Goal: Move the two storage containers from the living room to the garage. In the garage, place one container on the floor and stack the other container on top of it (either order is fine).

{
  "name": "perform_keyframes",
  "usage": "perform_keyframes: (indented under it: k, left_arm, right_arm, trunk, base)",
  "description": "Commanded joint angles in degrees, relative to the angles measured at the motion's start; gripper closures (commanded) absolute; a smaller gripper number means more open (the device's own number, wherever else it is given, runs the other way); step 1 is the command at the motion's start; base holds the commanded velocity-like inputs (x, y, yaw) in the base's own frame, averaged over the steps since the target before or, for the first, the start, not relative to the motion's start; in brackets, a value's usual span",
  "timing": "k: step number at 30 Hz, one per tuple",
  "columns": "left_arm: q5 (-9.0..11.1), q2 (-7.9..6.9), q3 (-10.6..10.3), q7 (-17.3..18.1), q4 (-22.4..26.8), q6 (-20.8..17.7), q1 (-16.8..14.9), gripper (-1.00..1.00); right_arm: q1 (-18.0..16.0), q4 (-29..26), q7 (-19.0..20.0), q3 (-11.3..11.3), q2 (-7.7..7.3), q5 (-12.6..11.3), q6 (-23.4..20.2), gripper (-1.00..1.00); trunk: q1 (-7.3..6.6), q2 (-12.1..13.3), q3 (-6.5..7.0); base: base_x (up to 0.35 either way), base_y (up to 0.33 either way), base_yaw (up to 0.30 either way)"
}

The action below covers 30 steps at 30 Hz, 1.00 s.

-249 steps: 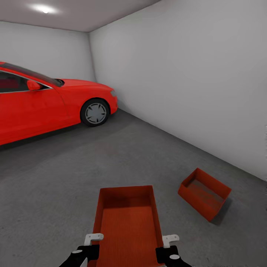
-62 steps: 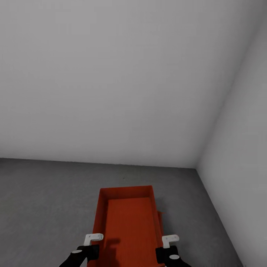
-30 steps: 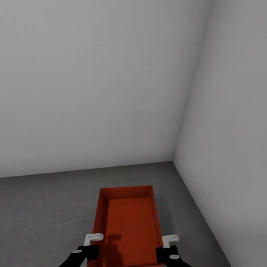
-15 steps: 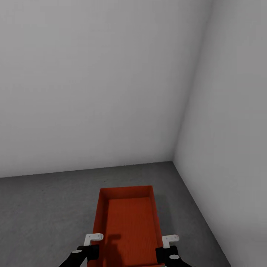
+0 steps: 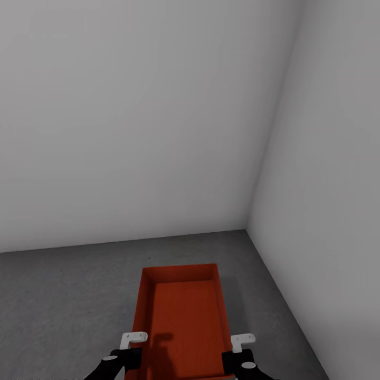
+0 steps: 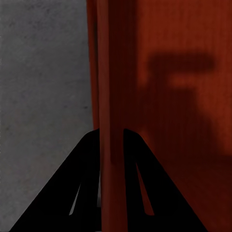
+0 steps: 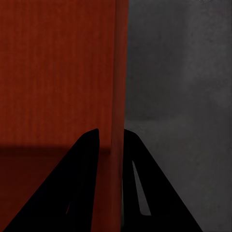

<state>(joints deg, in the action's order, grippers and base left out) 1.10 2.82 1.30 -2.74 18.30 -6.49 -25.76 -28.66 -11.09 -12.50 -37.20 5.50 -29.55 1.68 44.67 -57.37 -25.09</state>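
Facing a corner of the garage (image 5: 158, 132), the robot holds 1 storage container (image 5: 182, 322) at lower center of the head view above the floor (image 5: 63, 295); left gripper (image 6: 112, 145) and right gripper (image 7: 112, 142) each clamp a side wall.

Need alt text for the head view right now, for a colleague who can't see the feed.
An open orange-red storage container is held at the bottom centre, the left gripper and right gripper each clamped on a side wall. Beyond it, dark grey concrete floor runs to a corner where two plain pale grey walls meet.
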Motion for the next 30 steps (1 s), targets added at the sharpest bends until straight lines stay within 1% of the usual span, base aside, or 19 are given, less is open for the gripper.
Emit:
perform_keyframes:
  k: [1, 10, 30]
  left_arm:
    - [-0.84, -0.28, -0.79, -0.59, 0.34, -0.36, 0.01, 1.0]
    - [-0.84, -0.28, -0.77, -0.56, 0.34, -0.36, 0.01, 1.0]
    - [-0.84, -0.28, -0.77, -0.51, 0.34, -0.36, 0.01, 1.0]
  right_arm:
    - [-0.07, 1.6, -0.39, 0.55, -0.57, -1.3, 0.3, 1.0]
    - [-0.08, 1.6, -0.34, 0.55, -0.58, -1.3, 0.34, 1.0]
    - [-0.06, 1.6, -0.37, 0.55, -0.57, -1.3, 0.34, 1.0]
  trunk:
    - [0.0, -0.04, -0.06]
    - [0.0, -0.04, -0.06]
    - [0.0, -0.04, -0.06]
  base:
    - [0.0, 0.0, 0.098]
    - [0.0, 0.0, 0.158]
    - [0.0, 0.0, 0.008]
